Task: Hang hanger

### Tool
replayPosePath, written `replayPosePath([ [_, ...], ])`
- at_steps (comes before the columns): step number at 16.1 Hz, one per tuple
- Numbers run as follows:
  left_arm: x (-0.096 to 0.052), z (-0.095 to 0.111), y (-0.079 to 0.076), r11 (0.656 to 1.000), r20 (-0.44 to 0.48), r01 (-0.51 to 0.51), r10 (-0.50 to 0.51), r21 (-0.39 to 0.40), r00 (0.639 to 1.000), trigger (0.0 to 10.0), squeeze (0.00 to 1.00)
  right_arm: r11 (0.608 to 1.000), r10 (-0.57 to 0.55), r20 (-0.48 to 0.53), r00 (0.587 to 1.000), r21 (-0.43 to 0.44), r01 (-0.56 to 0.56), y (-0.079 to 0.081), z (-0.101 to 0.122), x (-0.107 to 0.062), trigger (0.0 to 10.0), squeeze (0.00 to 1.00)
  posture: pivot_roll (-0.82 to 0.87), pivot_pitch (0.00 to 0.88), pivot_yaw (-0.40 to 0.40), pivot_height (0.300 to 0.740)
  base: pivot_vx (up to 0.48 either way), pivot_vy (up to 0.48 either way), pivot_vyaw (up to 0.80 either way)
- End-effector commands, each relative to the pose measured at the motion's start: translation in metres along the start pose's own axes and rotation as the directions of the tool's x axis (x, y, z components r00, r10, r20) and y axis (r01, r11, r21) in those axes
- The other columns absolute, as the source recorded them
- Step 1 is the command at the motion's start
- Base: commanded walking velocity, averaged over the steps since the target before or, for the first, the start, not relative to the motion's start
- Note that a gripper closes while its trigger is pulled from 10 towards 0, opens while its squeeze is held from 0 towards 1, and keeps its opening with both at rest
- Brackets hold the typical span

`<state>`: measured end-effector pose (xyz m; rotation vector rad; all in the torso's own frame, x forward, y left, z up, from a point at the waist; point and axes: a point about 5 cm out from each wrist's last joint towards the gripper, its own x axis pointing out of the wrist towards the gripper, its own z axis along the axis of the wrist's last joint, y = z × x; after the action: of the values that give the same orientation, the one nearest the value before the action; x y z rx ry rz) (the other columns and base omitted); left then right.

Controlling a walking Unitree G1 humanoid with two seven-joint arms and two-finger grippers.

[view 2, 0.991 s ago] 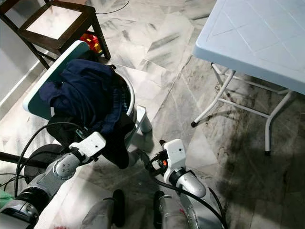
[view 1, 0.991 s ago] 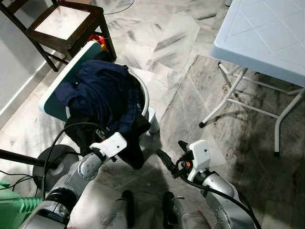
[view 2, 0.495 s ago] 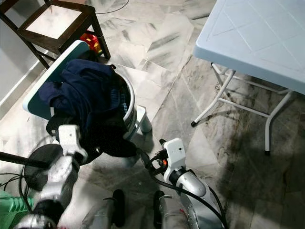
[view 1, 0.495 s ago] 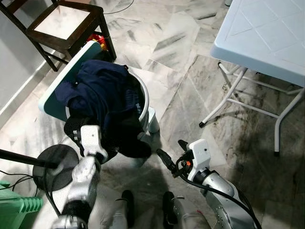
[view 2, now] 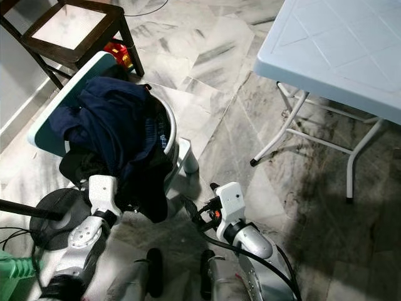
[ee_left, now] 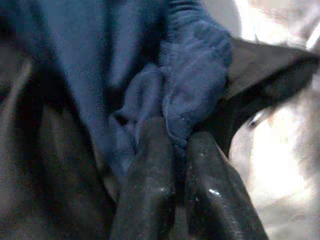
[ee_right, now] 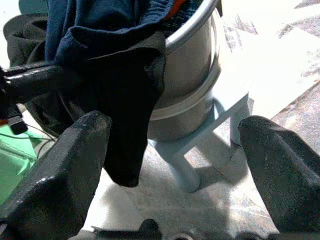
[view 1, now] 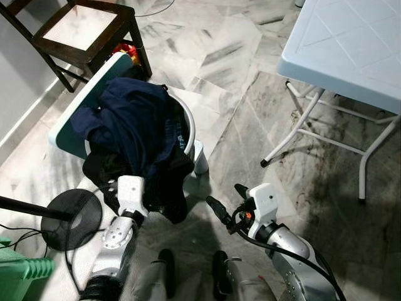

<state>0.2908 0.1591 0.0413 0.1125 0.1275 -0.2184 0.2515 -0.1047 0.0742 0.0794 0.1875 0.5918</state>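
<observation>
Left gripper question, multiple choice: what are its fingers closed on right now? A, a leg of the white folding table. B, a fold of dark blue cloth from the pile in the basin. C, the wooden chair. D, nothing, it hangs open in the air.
B: in the left wrist view the left gripper has its two black fingers pinched together on a fold of dark blue cloth.

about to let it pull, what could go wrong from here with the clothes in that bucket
The left gripper has its fingers shut on a fold of dark blue cloth heaped in the round metal bucket. Pulling may drag the whole tangled pile out, or tip the bucket off its small white stool.
</observation>
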Motion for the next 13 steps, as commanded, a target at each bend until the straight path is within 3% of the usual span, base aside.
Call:
replayPosePath([
  [1, -0.007, -0.007, -0.002, 0.997, -0.009, 0.012, -0.011, 0.077, 1.0, 10.0, 1.0, 1.0, 0.009, -0.031, 0.999, 0.012, -0.008, 0.004, -0.008, -0.003, 10.0, 0.0, -0.04, 0.326, 0.011, 0.74, 0.0, 0.0, 0.0],
  [3, -0.016, -0.001, 0.0, 0.954, 0.048, 0.005, -0.02, 0.299, 0.999, 10.0, 1.0, 1.0, 0.015, -0.033, 0.999, 0.01, -0.015, 0.004, -0.009, -0.003, 10.0, 0.0, -0.04, 0.326, 0.009, 0.74, 0.0, 0.0, 0.0],
  [6, -0.03, -0.005, 0.005, 0.911, 0.094, -0.051, 0.013, 0.409, 0.995, 10.0, 1.0, 1.0, 0.023, -0.036, 0.999, 0.006, -0.023, 0.006, -0.009, -0.003, 10.0, 0.0, -0.04, 0.328, 0.008, 0.74, 0.0, 0.0, 0.0],
  [7, -0.034, -0.005, 0.004, 0.891, 0.109, -0.059, 0.011, 0.45, 0.994, 10.0, 0.0, 1.0, 0.024, -0.038, 0.999, 0.007, -0.023, 0.006, -0.01, -0.003, 10.0, 0.0, -0.04, 0.331, 0.008, 0.74, 0.0, 0.0, 0.0],
  [10, -0.035, -0.004, 0.002, 0.855, 0.116, -0.058, -0.002, 0.515, 0.993, 10.0, 0.0, 1.0, 0.025, -0.04, 0.999, 0.011, -0.025, 0.006, -0.01, -0.004, 10.0, 0.0, -0.03, 0.337, 0.006, 0.74, 0.0, 0.0, 0.0],
  [13, -0.019, 0.006, 0.003, 0.818, 0.12, -0.035, -0.042, 0.574, 0.992, 10.0, 0.0, 1.0, 0.03, -0.04, 0.999, 0.009, -0.029, 0.007, -0.01, -0.003, 10.0, 0.0, -0.03, 0.339, 0.01, 0.74, 0.0, 0.0, 0.0],
])
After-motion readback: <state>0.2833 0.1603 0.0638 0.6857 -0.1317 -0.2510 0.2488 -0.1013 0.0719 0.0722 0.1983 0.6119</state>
